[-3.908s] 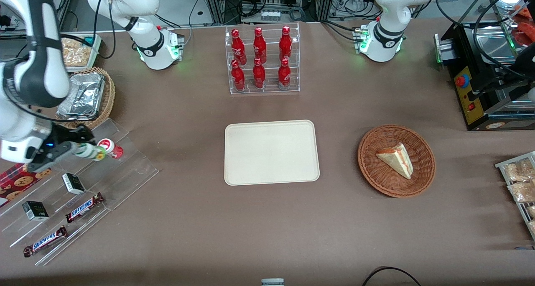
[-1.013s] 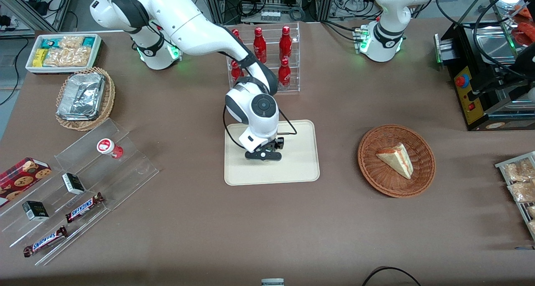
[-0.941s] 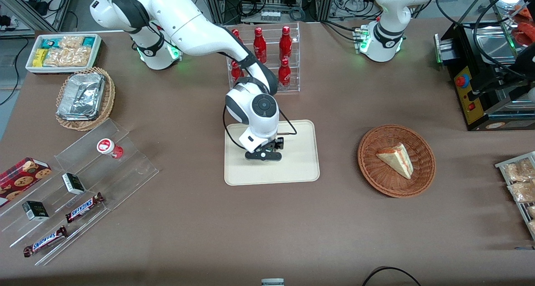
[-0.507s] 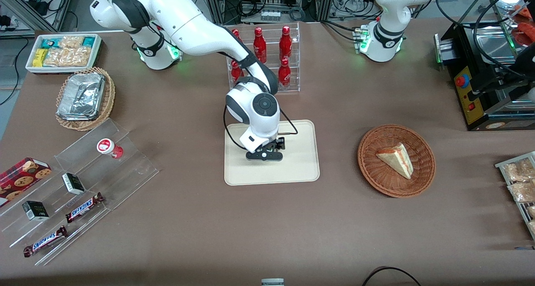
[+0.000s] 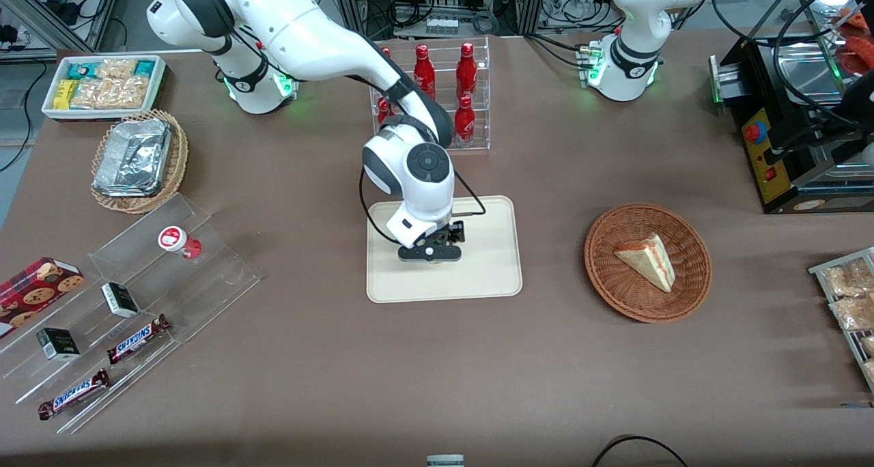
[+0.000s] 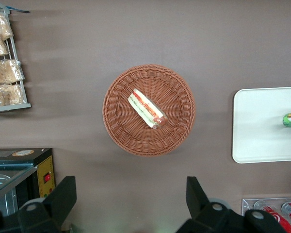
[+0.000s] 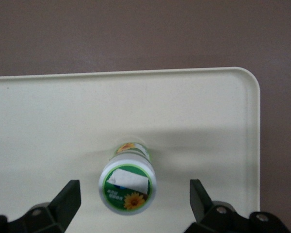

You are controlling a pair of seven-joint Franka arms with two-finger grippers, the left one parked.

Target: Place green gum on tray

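tray (image 5: 488, 276): cream, flat on the brown table (image 5: 328, 358), nearer the front camera than the rack of red bottles (image 5: 429, 98) | gripper (image 7: 135, 204): above the tray, jaws spread wide, gripping nothing | green gum (image 7: 128, 185): upright on the tray between the fingers (image 7: 69, 200), touching neither

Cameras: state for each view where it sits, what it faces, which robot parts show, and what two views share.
Front view: high over the table's front edge, looking down on the whole table; both arms show, the gripper over the tray.
Left wrist view: on the parked arm, facing straight down at the sandwich basket; its own fingers show.
Right wrist view: looks down on the green gum standing between open fingers.
Both wrist views share the gum and tray.
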